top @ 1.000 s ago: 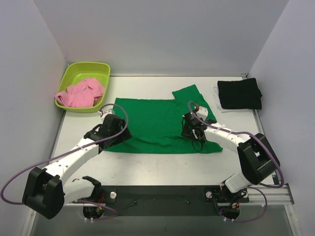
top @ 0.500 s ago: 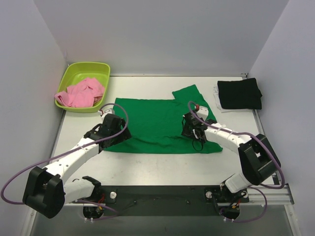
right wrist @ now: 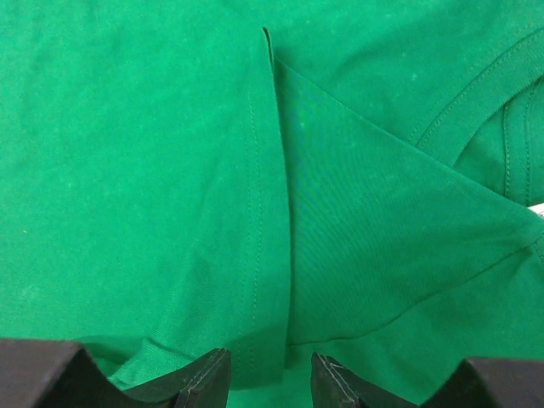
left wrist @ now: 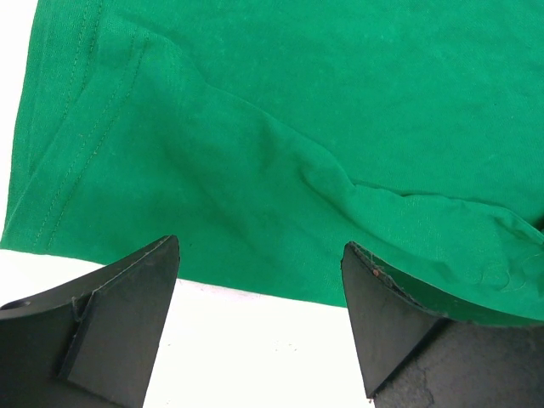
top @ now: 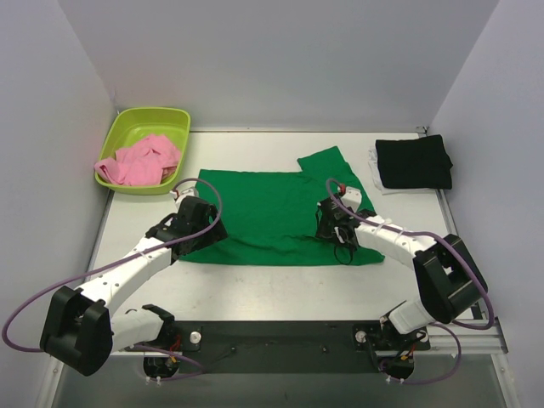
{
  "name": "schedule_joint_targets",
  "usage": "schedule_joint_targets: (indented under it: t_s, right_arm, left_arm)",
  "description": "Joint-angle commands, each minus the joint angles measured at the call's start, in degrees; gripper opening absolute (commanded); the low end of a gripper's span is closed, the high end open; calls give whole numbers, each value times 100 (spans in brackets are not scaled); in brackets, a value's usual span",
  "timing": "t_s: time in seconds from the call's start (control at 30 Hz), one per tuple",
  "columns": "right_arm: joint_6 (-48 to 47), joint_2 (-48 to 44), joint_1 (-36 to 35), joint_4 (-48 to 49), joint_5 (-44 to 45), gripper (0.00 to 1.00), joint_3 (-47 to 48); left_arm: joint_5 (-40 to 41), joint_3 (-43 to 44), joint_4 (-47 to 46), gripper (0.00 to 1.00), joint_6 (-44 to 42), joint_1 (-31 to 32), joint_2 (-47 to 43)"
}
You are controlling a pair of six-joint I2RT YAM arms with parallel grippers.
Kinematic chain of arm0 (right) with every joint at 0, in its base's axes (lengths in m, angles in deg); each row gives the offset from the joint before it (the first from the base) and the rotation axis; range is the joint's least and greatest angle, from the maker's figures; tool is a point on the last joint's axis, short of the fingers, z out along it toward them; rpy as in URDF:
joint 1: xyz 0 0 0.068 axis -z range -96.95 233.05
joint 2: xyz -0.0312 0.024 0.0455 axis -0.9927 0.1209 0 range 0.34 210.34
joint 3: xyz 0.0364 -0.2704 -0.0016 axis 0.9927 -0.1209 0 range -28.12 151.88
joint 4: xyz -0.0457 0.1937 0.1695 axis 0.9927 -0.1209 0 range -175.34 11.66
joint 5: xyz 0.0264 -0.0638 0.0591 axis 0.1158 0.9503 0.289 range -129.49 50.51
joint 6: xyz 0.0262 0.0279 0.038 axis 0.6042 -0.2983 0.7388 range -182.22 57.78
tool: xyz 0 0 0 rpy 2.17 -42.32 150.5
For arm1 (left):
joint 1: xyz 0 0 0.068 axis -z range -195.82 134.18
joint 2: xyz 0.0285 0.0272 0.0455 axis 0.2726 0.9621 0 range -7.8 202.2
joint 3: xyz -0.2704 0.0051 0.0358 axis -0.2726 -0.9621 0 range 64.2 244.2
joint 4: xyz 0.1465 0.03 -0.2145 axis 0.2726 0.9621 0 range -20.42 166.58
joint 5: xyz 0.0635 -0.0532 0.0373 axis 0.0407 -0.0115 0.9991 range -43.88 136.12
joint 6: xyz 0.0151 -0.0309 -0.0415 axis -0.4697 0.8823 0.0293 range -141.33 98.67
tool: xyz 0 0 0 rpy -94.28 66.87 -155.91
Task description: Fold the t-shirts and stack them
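A bright green t-shirt (top: 268, 217) lies spread flat in the middle of the table, one sleeve (top: 336, 170) pointing to the back right. My left gripper (top: 198, 231) is open wide at the shirt's left near edge; in the left wrist view its fingertips (left wrist: 127, 314) are over the green cloth, with the hem (left wrist: 255, 280) just behind them. My right gripper (top: 337, 228) hovers low over the shirt's right part, jaws partly open above a folded hem (right wrist: 268, 255), gripping nothing. The black t-shirt (top: 414, 161) lies folded at the back right. The pink t-shirt (top: 140, 160) lies crumpled in the tub.
The lime-green plastic tub (top: 157, 119) stands at the back left corner. Something white (top: 374, 161) peeks out under the black shirt's left side. White walls close in the table on three sides. The arm bases (top: 280, 340) sit at the near edge.
My right gripper has shifted slightly to the right over the green shirt and its jaws have parted a little. The left arm has stayed in place.
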Motion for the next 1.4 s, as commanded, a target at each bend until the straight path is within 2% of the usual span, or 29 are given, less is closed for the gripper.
schedule_joint_targets:
  t_s: [0.0, 0.53, 0.77, 0.93, 1.07, 1.37]
  right_arm:
    - [36, 13, -29, 17, 113, 42, -63]
    - [167, 356, -73, 280, -98, 38, -2]
    - [176, 391, -73, 289, -151, 21, 69]
    - [106, 356, -91, 184, -90, 13, 165]
    - [36, 260, -99, 61, -28, 0, 297]
    - [-245, 513, -108, -194, -10, 0, 1096]
  left_arm:
    - [-32, 247, -208, 87, -70, -40, -10]
    - [38, 185, -172, 87, -96, -40, -54]
    - [29, 141, -181, 87, -87, -40, -45]
    - [3, 124, -207, 86, -87, -40, -36]
    - [-6, 106, -234, 87, -78, -40, -36]
    - [-24, 80, -260, 86, -70, -40, -18]
